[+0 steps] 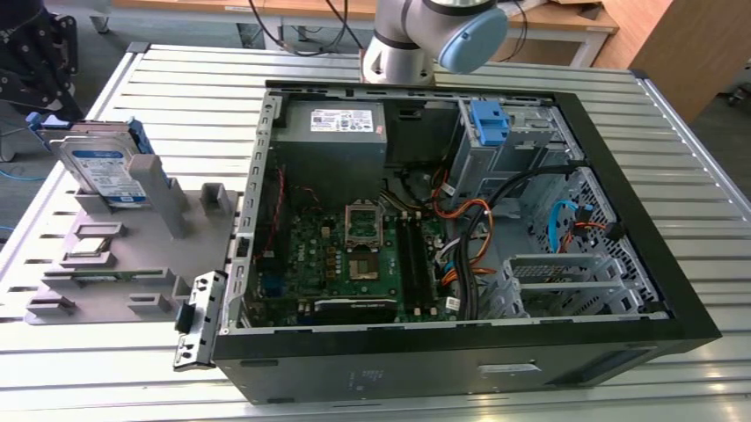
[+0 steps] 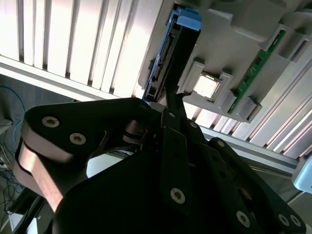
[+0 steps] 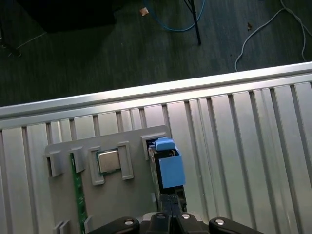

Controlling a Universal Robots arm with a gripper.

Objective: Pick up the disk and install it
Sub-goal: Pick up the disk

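The disk [image 1: 104, 167] stands in a slot of the grey holder [image 1: 118, 272], with the hand [image 2: 171, 105] close by, pinched shut.

In the exterior view, the computer case [image 1: 470, 369] sits mid-table [image 1: 176, 79], the holder [image 1: 118, 264] lies at its 9 o'clock with the disk [image 1: 104, 167] standing in the holder's 11 o'clock corner, and inside the case the power supply [image 1: 346, 123] sits at 11 o'clock and the motherboard [image 1: 352, 255] at 7 o'clock.
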